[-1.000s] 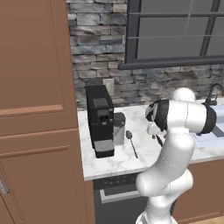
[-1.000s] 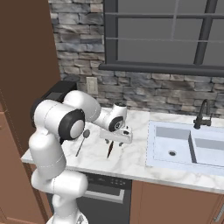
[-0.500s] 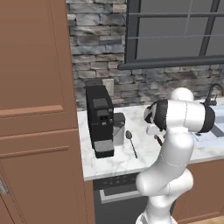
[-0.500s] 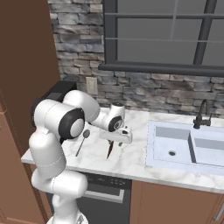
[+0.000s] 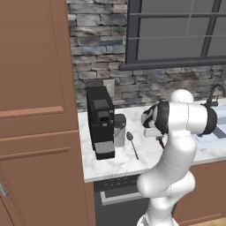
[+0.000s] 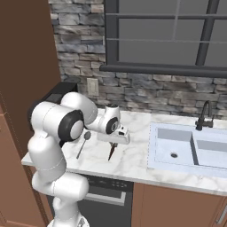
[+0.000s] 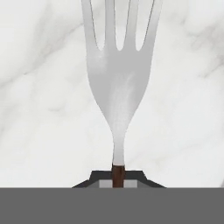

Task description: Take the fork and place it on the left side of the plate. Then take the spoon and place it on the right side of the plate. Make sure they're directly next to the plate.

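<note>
The fork (image 7: 116, 87) lies on the white marble counter (image 6: 137, 164), silver tines pointing away from the hand and its dark handle running back between the fingertips. My gripper (image 7: 117, 177) is shut on that handle. From the right base view the gripper (image 6: 114, 142) sits low over the counter, and the fork's dark handle (image 6: 111, 153) sticks out toward the front edge. The all-grey spoon (image 6: 82, 144) lies just left of it, also seen as the spoon (image 5: 132, 143) beside the coffee machine. The plate is out of view.
A black coffee machine (image 5: 100, 121) with a grey cup (image 5: 119, 130) stands at the counter's left end, against a tall wooden cabinet (image 5: 35, 110). A sink (image 6: 190, 148) with a dark faucet (image 6: 204, 115) lies to the right. A stone wall backs the counter.
The jaws have closed from wide open onto the fork's handle. The arm and the spoon have hardly moved.
</note>
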Controlling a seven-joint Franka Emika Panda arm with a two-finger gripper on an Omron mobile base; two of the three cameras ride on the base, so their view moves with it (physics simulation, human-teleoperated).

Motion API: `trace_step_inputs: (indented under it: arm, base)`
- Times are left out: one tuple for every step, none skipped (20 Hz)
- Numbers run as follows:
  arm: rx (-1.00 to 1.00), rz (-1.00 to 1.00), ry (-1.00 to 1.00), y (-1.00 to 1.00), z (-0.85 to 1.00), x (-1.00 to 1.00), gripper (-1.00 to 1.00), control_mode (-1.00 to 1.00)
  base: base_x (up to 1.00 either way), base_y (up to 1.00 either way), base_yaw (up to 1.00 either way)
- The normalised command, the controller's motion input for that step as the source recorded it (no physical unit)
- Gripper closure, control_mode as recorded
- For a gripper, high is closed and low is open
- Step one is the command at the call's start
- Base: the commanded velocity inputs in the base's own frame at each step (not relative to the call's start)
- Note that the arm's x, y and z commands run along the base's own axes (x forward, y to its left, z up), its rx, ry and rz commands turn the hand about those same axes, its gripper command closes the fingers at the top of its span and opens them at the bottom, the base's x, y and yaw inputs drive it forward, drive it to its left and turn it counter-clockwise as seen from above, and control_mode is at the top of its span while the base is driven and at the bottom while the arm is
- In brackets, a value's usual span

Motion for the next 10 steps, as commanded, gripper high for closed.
trace_step_inputs:
  arm:
    - [0.00,0.01,-0.06,0.11,-0.06,-0.06,1.00,-1.00]
    - [0.00,0.02,-0.06,0.08,0.00,-0.09,1.00,-1.00]
    - [0.00,0.02,-0.05,0.03,0.00,-0.06,1.00,-1.00]
    - [0.00,0.03,-0.07,0.00,0.00,-0.18,1.00,-1.00]
    - [0.00,0.03,-0.05,0.00,0.00,-0.19,1.00,-1.00]
    - [0.00,0.04,-0.03,0.00,0.07,-0.16,1.00,-1.00]
    - [0.00,0.05,-0.07,0.00,0.23,-0.23,1.00,-1.00]
    - [0.00,0.05,-0.10,0.00,0.38,-0.31,1.00,-1.00]
    - [0.00,0.05,-0.14,0.00,0.49,-0.34,1.00,-1.00]
    - [0.00,0.05,-0.18,0.00,0.63,-0.33,1.00,-1.00]
  base:
    - [0.00,0.00,0.00]
    - [0.00,0.00,0.00]
    - [0.00,0.00,0.00]
    - [0.00,0.00,0.00]
    - [0.00,0.00,0.00]
    - [0.00,0.00,0.00]
    - [0.00,0.00,0.00]
    - [0.00,0.00,0.00]
    - [0.00,0.00,0.00]
    - [0.00,0.00,0.00]
